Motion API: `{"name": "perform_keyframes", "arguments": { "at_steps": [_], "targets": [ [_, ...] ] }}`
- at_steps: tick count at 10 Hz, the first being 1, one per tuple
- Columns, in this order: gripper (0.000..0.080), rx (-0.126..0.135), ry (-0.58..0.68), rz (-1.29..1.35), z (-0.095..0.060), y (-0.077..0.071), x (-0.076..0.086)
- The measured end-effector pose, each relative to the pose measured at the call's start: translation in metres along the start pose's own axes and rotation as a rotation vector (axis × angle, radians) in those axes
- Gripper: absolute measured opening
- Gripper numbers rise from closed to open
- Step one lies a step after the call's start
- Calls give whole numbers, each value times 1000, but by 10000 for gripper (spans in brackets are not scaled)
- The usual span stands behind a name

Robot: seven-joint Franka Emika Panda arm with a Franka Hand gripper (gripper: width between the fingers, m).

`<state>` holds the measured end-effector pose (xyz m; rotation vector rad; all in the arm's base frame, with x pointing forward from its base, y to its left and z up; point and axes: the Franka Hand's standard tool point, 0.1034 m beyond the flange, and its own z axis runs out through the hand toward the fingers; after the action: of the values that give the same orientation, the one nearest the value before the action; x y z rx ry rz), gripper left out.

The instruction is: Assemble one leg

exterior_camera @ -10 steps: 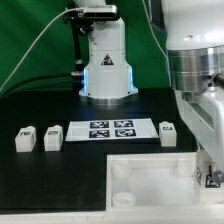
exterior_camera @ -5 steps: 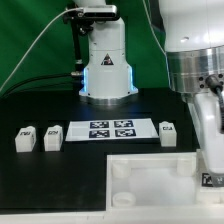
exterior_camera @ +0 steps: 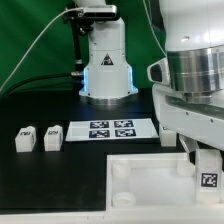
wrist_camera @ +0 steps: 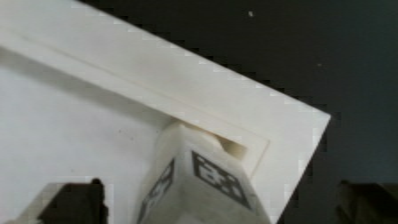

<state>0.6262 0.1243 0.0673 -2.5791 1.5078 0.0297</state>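
A white leg point(exterior_camera: 209, 181) with a black-and-white tag stands upright in the corner socket of the white tabletop point(exterior_camera: 150, 172), at the exterior view's right. My gripper point(exterior_camera: 206, 168) is over it, open, with a finger on either side of the leg. In the wrist view the leg point(wrist_camera: 210, 178) rises from the tabletop's point(wrist_camera: 89, 110) corner between my gripper's point(wrist_camera: 214, 208) dark fingers point(wrist_camera: 71, 202), and a strip of white shows between the finger and the leg. Two loose legs point(exterior_camera: 25, 138) point(exterior_camera: 52, 136) stand at the exterior view's left.
The marker board point(exterior_camera: 112, 129) lies behind the tabletop. The robot base point(exterior_camera: 105, 65) stands at the back. My arm's wide body covers the table to the right of the marker board.
My hand has turned about its upright axis above the leg and now shows its broad side. The leg's tag shows more plainly. The leg at the marker board's right end is now partly hidden behind the arm.
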Motion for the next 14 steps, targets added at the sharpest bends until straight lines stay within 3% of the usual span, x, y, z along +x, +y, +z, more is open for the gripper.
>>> {"name": "perform_keyframes", "arguments": {
  "at_steps": [4, 6, 8, 9, 10, 11, 13, 14],
  "targets": [
    [649, -22, 16, -636, -3, 3, 10],
    [649, -24, 19, -871, -6, 5, 23],
    [625, -23, 18, -831, -6, 5, 22],
    [449, -22, 18, -814, -6, 5, 23],
    [449, -20, 19, -717, -5, 5, 22],
    [292, -19, 20, -619, -6, 5, 23],
    [293, -18, 21, -475, -6, 5, 23],
    [293, -17, 8, -282, -5, 6, 23]
  ]
}}
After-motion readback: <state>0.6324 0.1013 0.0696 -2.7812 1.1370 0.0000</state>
